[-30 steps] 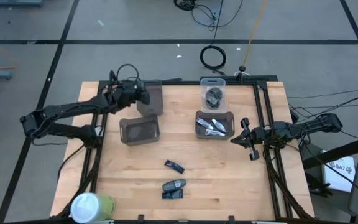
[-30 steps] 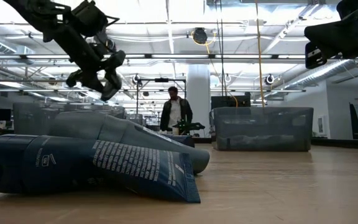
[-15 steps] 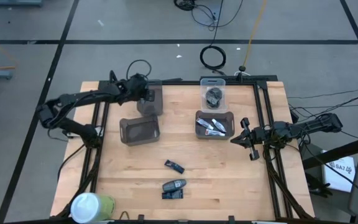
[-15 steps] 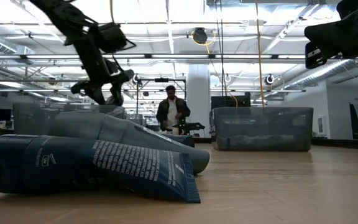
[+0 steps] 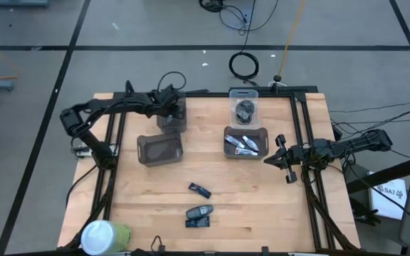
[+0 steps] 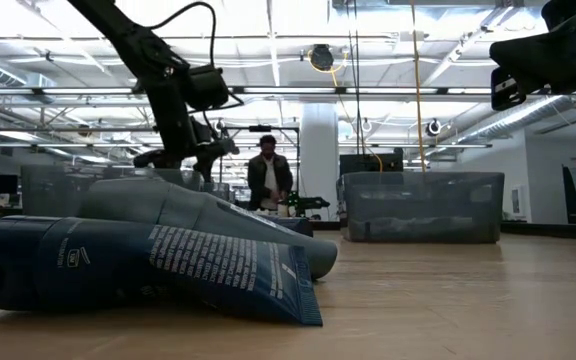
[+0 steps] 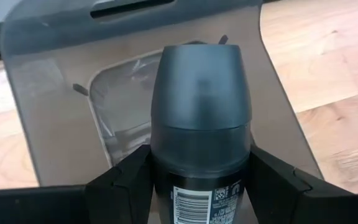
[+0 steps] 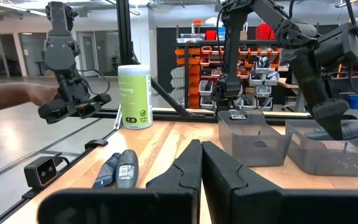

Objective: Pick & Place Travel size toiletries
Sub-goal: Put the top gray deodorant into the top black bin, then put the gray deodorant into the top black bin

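Observation:
My left gripper (image 5: 171, 107) (image 7: 201, 180) is shut on a dark grey deodorant stick (image 7: 201, 118) over the far grey bin (image 5: 172, 119) (image 7: 55, 106). In the low view that gripper (image 6: 183, 155) hangs above the bin's rim. Three dark oblong pieces with blue accents (image 5: 199, 190) (image 5: 199, 212) lie flat near the table's near edge, looming close in the low view (image 6: 148, 260). White tubes lie in a grey bin (image 5: 245, 143). Dark lumps sit in a clear bin (image 5: 245, 108). My right gripper (image 5: 280, 153) (image 8: 201, 165) waits shut at the table's right edge. My left gripper pinches the deodorant stick between its two fingers (image 7: 126, 183) by its lower body, at the labelled end (image 7: 201, 199). The rounded cap (image 7: 201, 81) sticks out beyond the fingertips. The stick is lifted clear, held over the far grey bin's opening.
A second grey bin (image 5: 160, 149) stands right in front of the far one. A big white-and-green cylinder (image 5: 104, 236) (image 8: 134, 96) stands at the near left corner. Bare wood lies between the bins and the loose pieces. A person (image 6: 268, 180) stands in the room behind.
My left arm has swung toward the table's right and come down, carrying the stick from beside the far grey bin to a place over it. The right arm and the loose pieces have stayed where they were.

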You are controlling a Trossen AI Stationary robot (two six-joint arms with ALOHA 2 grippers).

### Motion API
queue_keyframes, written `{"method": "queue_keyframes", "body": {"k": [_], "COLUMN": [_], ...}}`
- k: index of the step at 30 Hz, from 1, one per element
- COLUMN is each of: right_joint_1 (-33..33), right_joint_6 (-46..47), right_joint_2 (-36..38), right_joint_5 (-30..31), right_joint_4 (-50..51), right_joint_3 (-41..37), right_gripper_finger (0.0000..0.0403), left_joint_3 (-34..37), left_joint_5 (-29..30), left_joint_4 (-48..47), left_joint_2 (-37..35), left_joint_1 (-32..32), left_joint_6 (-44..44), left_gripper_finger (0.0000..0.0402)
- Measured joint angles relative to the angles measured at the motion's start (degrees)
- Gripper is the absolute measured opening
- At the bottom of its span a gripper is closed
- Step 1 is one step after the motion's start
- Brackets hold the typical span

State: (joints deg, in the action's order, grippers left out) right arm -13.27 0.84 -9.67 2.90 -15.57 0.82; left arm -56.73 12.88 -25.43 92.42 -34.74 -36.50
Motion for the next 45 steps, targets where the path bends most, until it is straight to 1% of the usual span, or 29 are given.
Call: {"method": "queue_keyframes", "body": {"k": [14,17,24,27,31,33,36,38,41,45], "right_joint_1": [0.0,0.0,0.0,0.0,0.0,0.0,0.0,0.0,0.0,0.0], "right_joint_6": [0.0,0.0,0.0,0.0,0.0,0.0,0.0,0.0,0.0,0.0], "right_joint_2": [0.0,0.0,0.0,0.0,0.0,0.0,0.0,0.0,0.0,0.0], "right_joint_5": [0.0,0.0,0.0,0.0,0.0,0.0,0.0,0.0,0.0,0.0], "right_joint_4": [0.0,0.0,0.0,0.0,0.0,0.0,0.0,0.0,0.0,0.0], "right_joint_3": [0.0,0.0,0.0,0.0,0.0,0.0,0.0,0.0,0.0,0.0], "right_gripper_finger": [0.0,0.0,0.0,0.0,0.0,0.0,0.0,0.0,0.0,0.0], "left_joint_3": [0.0,0.0,0.0,0.0,0.0,0.0,0.1,0.1,0.1,0.0], "left_joint_5": [0.0,0.0,-0.8,-0.8,-1.1,-2.3,-6.3,-9.0,-11.2,-12.5], "left_joint_4": [0.5,0.4,0.4,0.4,2.1,3.2,5.8,7.4,9.7,9.8], "left_joint_2": [0.3,0.3,0.3,0.2,0.2,0.2,-0.7,-1.7,-3.7,-7.8], "left_joint_1": [0.0,0.0,0.0,0.0,0.2,0.4,1.1,2.0,3.8,6.9], "left_joint_6": [0.2,0.1,0.0,0.0,4.3,6.9,11.4,12.9,13.6,11.5], "left_gripper_finger": [0.0205,0.0217,0.0262,0.0275,0.0281,0.0282,0.0282,0.0282,0.0283,0.0282]}}
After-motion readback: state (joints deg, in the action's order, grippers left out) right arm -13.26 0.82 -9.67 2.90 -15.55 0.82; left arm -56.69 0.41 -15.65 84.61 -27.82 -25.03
